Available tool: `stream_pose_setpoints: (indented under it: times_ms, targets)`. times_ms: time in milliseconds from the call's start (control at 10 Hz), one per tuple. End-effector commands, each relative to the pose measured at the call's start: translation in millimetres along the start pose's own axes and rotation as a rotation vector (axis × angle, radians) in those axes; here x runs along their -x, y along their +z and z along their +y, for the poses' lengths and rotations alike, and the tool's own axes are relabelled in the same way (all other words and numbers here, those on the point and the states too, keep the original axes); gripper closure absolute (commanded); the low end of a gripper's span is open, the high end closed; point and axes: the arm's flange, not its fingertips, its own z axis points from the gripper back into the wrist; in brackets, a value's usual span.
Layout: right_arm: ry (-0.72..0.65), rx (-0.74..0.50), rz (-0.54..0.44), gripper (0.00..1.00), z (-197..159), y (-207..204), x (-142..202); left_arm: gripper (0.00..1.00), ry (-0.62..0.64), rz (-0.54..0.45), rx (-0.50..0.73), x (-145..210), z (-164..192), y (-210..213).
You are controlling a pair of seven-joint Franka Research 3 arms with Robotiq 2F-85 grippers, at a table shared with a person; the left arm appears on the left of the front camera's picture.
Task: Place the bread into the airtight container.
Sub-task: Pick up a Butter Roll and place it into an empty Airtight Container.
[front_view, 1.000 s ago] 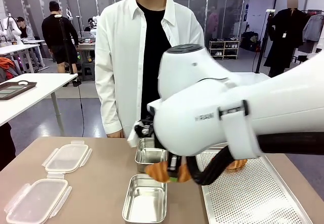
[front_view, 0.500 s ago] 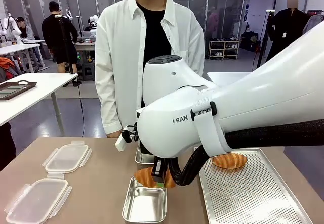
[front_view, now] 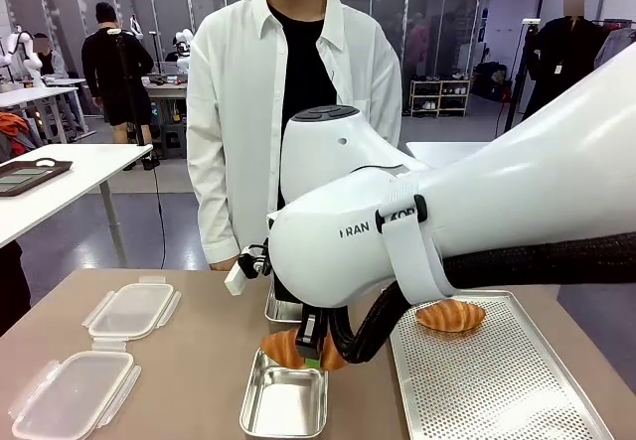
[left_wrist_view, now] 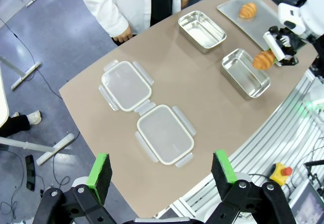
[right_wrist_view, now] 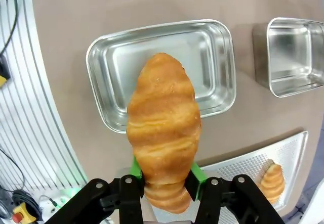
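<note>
Right arm [front_view: 477, 212], white casing: dark printed letters "RAN", with what looks like a "K" just after them.
Rest of that word: cut off by a white band [front_view: 402, 251] strapped around the casing.

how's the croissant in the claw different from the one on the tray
The held croissant is clamped in the right claw; the tray croissant lies free. The held croissant hangs above the near steel container; the tray croissant rests on the perforated tray. Both are golden-brown and ridged.
</note>
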Motion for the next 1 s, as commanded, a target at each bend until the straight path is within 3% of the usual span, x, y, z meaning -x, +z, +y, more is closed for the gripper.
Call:
stream_pose_setpoints:
  times_ms: [0,600,900]
  targets:
    - [-0.158,-0.071,-0.084,0.66,-1.9,-10.5,1.8,0.0,-0.006,-0.001,0.0,-0.7,0.2,2.0]
    - [-0.927,-0.093,-0.119,0.66,-1.4,-50.1,-14.9,0.0,-0.006,-0.001,0.0,-0.7,0.2,2.0]
    - [-1.139,-0.083,-0.138,0.66,2.9,-72.8,-34.6,0.0,-0.006,-0.001,0.0,-0.7,0.2,2.0]
